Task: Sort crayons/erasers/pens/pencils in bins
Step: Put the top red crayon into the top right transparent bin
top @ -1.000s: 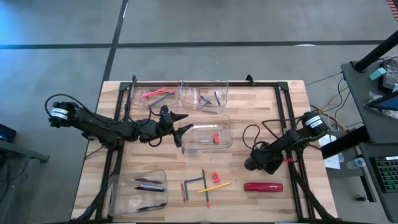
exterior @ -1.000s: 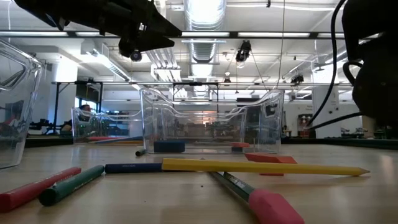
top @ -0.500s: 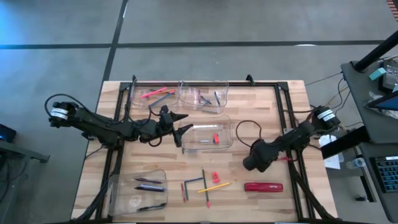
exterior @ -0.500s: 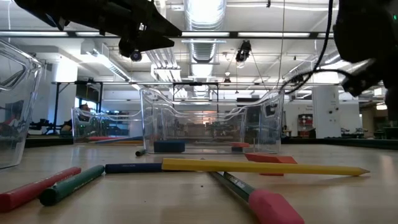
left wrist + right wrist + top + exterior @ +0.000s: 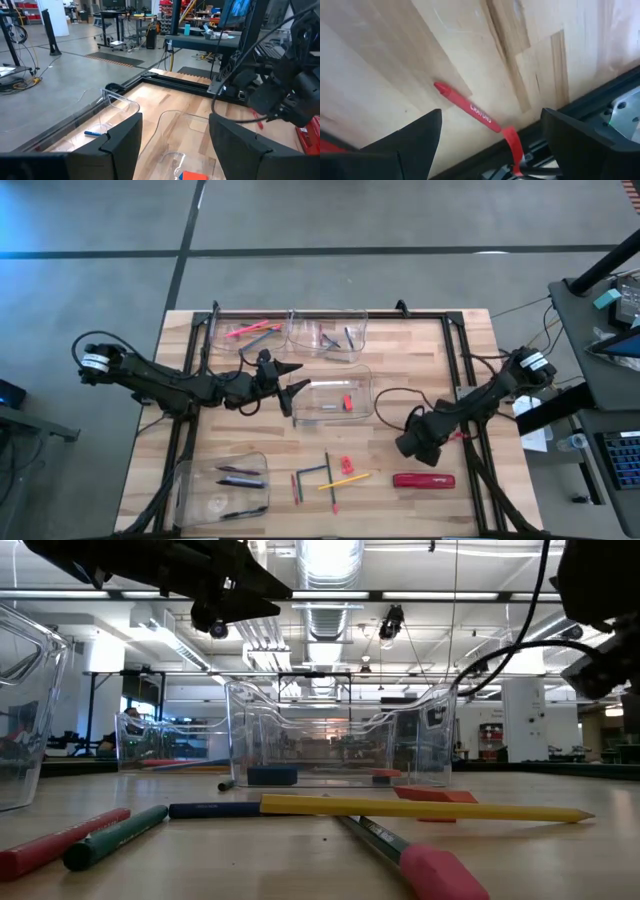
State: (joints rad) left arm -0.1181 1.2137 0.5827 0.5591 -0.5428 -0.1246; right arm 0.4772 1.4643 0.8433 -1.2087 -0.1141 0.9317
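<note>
step: right gripper (image 5: 490,145) open over a red wax crayon (image 5: 466,107) | next: drop down, pinch it | left gripper (image 5: 172,145) open, waiting

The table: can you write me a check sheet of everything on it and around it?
Surface: wooden table, bare in places.
Job's things: four clear bins; an eraser in the middle one; loose pencils near the front; red crayon by the table's edge.
Clutter: red oblong thing.
Grippers: left gripper open beside the middle bin; right gripper open over the crayon.
Cables: black loop by the right arm.
Surroundings: workshop floor, desk at right.
</note>
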